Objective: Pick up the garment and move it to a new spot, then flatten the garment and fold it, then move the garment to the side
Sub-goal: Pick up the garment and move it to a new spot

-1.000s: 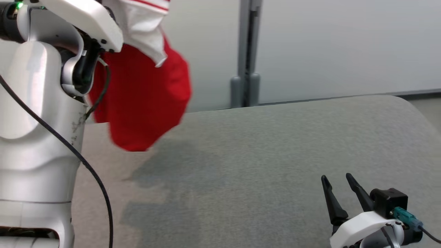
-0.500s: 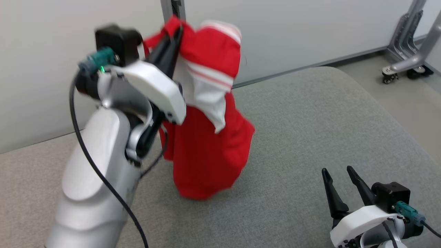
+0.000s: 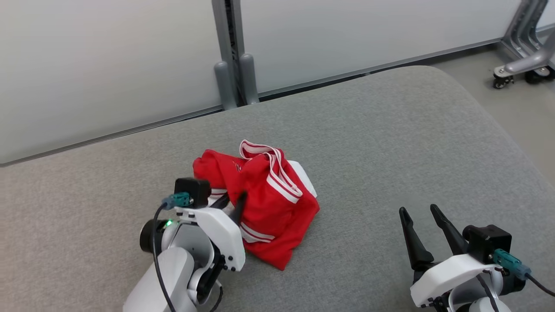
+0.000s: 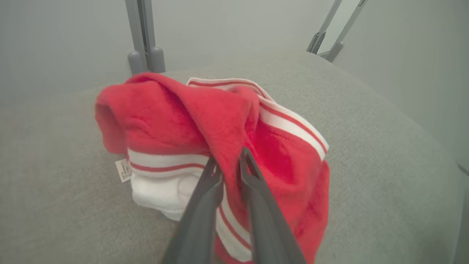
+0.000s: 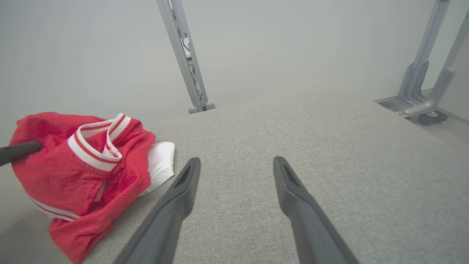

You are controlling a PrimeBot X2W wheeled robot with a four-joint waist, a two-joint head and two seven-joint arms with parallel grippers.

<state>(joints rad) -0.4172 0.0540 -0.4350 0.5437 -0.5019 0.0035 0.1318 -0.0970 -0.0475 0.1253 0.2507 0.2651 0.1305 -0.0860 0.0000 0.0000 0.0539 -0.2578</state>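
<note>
Red garment [image 3: 264,208] with white stripes, heaped near the middle of the grey padded surface [image 3: 390,151], resting on it and bunched, nothing spread flat. Runs longest, in the head view, from a far-left hump to a near-right point of cloth. Shows a striped band looping over the top toward the far side and a white patch poking out at the right. Carries a small white tag [image 4: 123,170] at the left edge in the left wrist view, printed too small to read; no other lettering legible. Pinched at its near-left side by the left gripper [image 3: 234,197], the two dark fingers [image 4: 253,183] close together with a fold of red cloth caught between them. Leaves a broad bare stretch of padding to the right, up to the right gripper [image 3: 418,209], well apart from the cloth, jaws spread wide and holding nothing. Leaves more bare padding to the left and on the far side. Ends, beyond that, at a far edge along the pale wall with its grey post [image 3: 232,56], and at a rounded far-right corner dropping to floor beside a wheeled metal frame [image 3: 520,65].
</note>
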